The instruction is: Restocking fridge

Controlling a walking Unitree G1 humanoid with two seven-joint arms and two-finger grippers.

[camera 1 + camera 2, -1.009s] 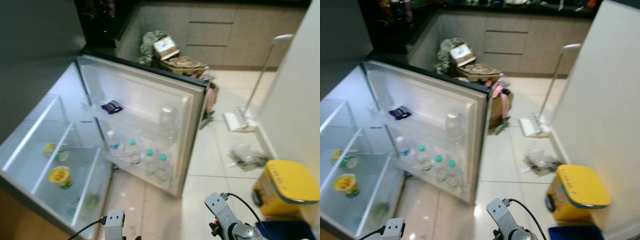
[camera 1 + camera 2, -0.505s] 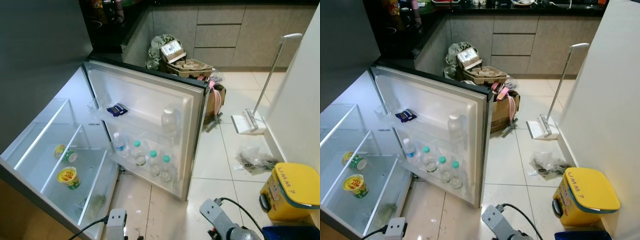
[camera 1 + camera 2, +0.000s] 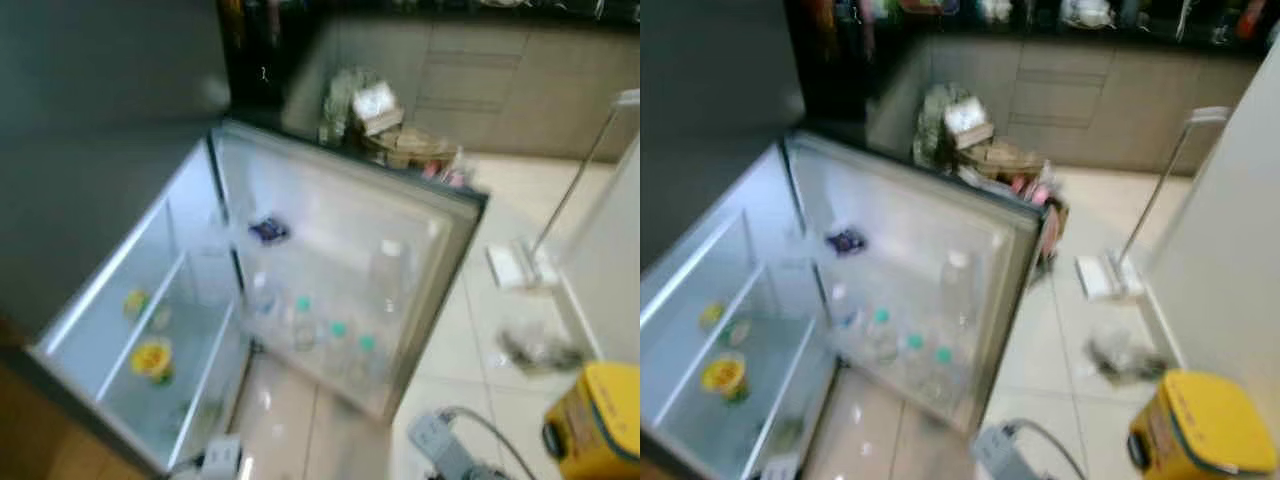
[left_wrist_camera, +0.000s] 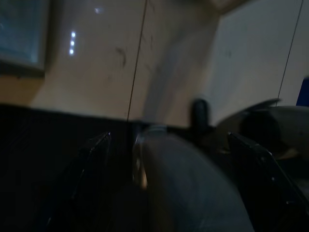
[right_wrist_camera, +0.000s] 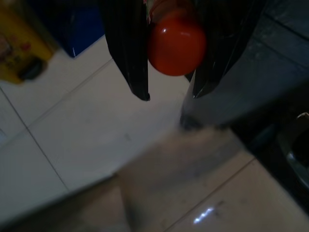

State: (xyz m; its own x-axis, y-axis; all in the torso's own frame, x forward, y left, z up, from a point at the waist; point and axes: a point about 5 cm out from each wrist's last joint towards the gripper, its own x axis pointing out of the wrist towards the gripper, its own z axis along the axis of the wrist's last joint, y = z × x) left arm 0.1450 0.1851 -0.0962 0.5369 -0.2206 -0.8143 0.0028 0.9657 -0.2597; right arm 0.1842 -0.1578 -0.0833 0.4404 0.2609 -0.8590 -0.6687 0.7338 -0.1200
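Observation:
The small fridge [image 3: 130, 300] stands open at the left, its door [image 3: 340, 240] swung out towards me. Several small bottles [image 3: 335, 335] and one taller bottle [image 3: 388, 270] stand in the door racks, and a dark blue packet [image 3: 268, 230] lies above them. Two yellow-lidded cups [image 3: 152, 360] sit on the inner shelves. My right gripper [image 5: 170, 94] is shut on a round red thing [image 5: 176, 46] over the floor tiles. My left gripper [image 4: 174, 159] is open and empty before a greyish bottle-like thing [image 4: 183, 188], dim in the shade. Both arms hang low near the floor.
A yellow bin [image 3: 600, 420] stands at the right by the white wall. Boxes and bags [image 3: 390, 125] are piled behind the door. A mop [image 3: 520, 265] and a crumpled plastic bag [image 3: 535, 350] lie on the tiles to the right. Bare tiles [image 3: 1060, 330] stretch beside the door.
The whole picture has shifted and gone blurry, so the camera moved; the fridge now sits further right and larger. Nothing in the scene has visibly moved.

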